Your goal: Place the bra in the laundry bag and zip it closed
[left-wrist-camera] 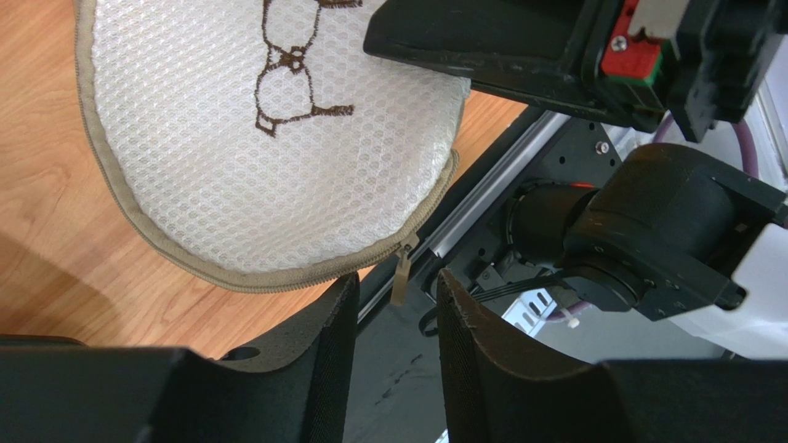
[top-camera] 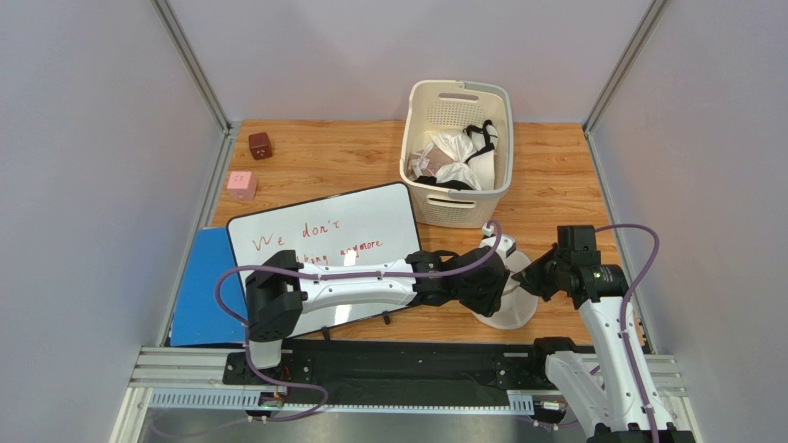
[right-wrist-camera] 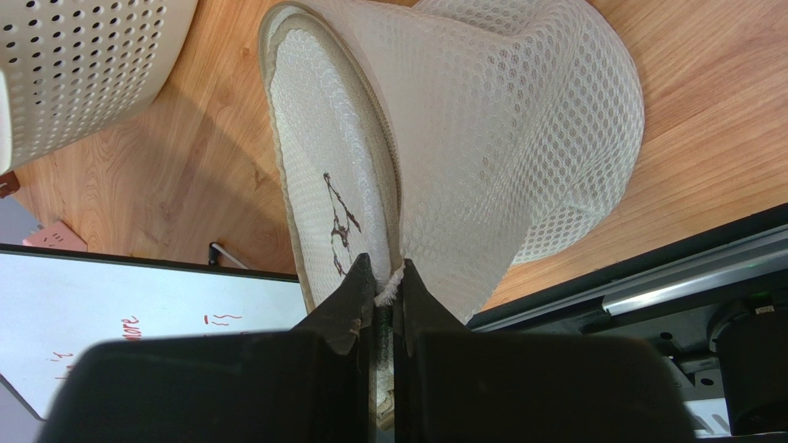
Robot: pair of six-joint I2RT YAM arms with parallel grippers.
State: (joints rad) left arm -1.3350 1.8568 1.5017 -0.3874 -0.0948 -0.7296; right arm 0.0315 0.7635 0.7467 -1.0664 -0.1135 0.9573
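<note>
You have the round cream-white mesh laundry bag [top-camera: 511, 309] on the wooden desk [top-camera: 324, 157], close to its near edge and right of the middle. Your right gripper [right-wrist-camera: 384, 277] is pressed closed on the rim of the bag. Your left gripper [left-wrist-camera: 396, 288] stands partly open and holds nothing; the zipper pull [left-wrist-camera: 400, 272] hangs between its fingers. Whether the bra is inside, I cannot tell. A cream perforated plastic basket [top-camera: 444, 203] stands at the far edge. Grey walls [top-camera: 92, 185] surround the desk.

Bright even light, soft shadows, sharp focus
</note>
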